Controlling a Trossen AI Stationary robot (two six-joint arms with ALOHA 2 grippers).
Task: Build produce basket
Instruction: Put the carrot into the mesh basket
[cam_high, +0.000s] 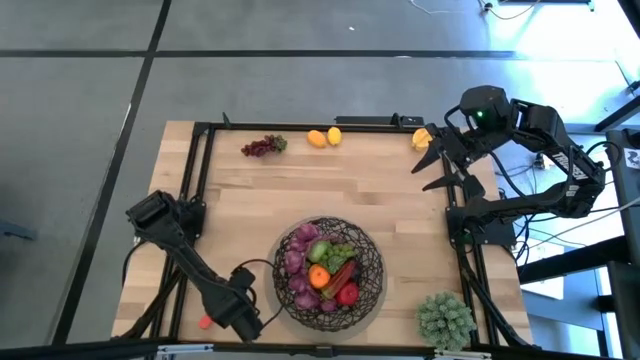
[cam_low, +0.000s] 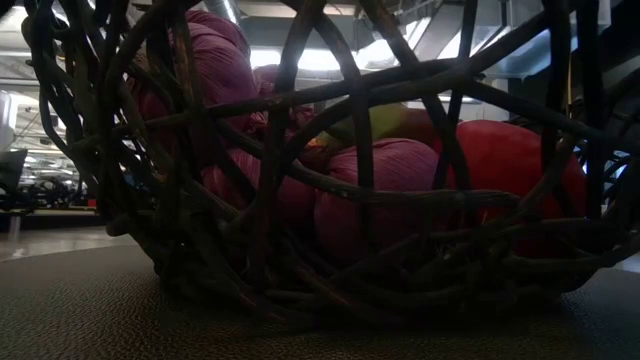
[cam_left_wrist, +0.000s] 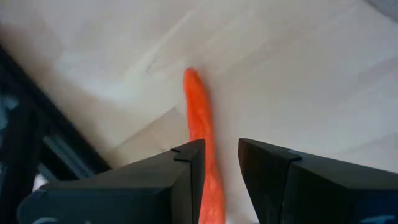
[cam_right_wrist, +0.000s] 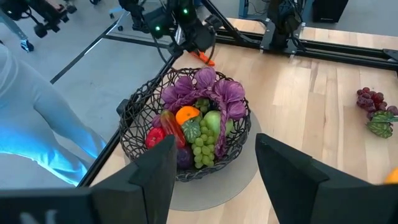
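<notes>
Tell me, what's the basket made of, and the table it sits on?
The basket looks like dark woven wire or twigs: thin crossing strands with open gaps, so the fruit shows through. Which one, I can't be sure. The table looks like pale wood with a smooth matte finish: plank seams and grain lines show.

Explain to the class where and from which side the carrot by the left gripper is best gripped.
Grip the carrot across its slim middle, coming straight down. It lies flat on the table, and the left gripper's open fingers are lined up crosswise above it, so closing around it once lowered should pinch its narrow width.
</notes>
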